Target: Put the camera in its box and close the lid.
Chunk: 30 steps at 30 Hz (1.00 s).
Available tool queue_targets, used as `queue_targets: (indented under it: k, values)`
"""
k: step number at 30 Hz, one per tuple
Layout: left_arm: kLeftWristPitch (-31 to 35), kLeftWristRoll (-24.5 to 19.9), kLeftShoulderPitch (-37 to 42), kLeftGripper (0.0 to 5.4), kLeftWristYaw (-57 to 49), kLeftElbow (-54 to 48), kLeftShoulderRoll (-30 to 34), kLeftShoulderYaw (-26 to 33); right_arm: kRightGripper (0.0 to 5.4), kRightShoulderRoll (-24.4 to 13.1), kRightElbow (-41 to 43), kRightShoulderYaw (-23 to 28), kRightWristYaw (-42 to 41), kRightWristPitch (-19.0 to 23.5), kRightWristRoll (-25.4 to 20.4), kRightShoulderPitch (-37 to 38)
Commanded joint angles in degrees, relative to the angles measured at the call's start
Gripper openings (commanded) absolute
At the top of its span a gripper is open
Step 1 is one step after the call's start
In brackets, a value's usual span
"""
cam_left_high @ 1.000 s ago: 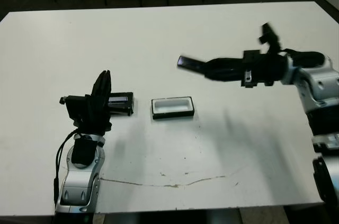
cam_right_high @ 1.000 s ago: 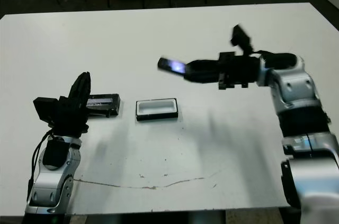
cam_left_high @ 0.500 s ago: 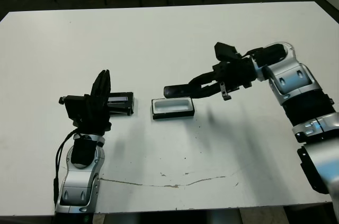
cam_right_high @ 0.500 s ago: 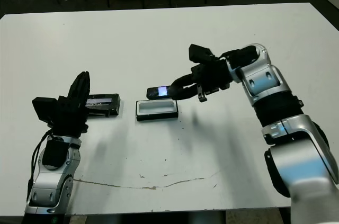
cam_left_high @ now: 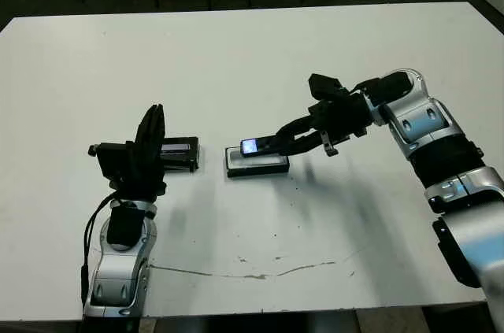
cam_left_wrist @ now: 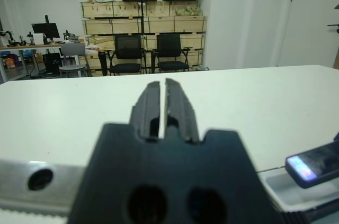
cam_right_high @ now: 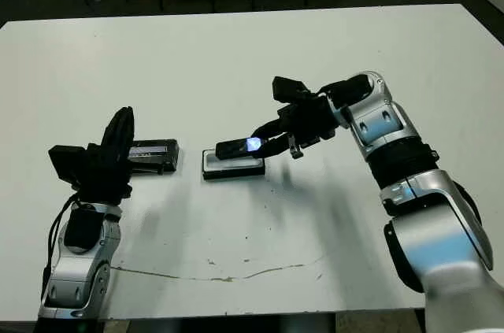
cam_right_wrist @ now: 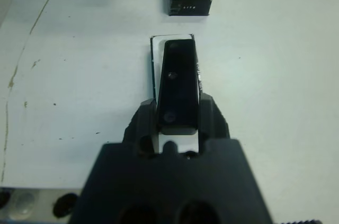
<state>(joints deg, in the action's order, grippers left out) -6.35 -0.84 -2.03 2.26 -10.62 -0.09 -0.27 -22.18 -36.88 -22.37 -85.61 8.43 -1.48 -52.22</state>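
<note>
My right gripper [cam_left_high: 285,141] is shut on the camera [cam_left_high: 261,146], a slim black bar whose bluish screen glows at its free end. The camera hangs slightly tilted just above the box [cam_left_high: 257,163], a white-lined tray at the table's middle. In the right wrist view the camera [cam_right_wrist: 178,78] lies lengthwise over the box [cam_right_wrist: 154,68], hiding most of the lining. The lid [cam_left_high: 180,153], black with a greyish strip, lies left of the box, partly behind my left gripper [cam_left_high: 155,114]. That gripper points upward, shut on nothing.
A thin brown crack line [cam_left_high: 260,272] runs across the table near its front edge. Beyond the far edge stand dark chairs [cam_left_wrist: 127,53] and shelves of wooden crates [cam_left_wrist: 143,23].
My right arm has swung the camera down and to the left, from high over the table's middle to just above the box. The left arm, lid and box have not moved.
</note>
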Motion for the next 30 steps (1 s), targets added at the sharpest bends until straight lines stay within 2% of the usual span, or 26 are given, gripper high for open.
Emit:
queue_targets:
  k: [1,30]
  values:
    - [0.9,0.2,-0.7,0.0,-0.4,0.5,0.0,-0.1,0.51,0.7,-1.4,-0.3,-0.9,0.9,0.4,-0.9]
    - [0.3,0.5,-1.3,0.0,-0.8,0.9,-0.3,-0.6,0.51,4.8,-5.5,-1.2,2.3,-3.0,4.7,-0.4]
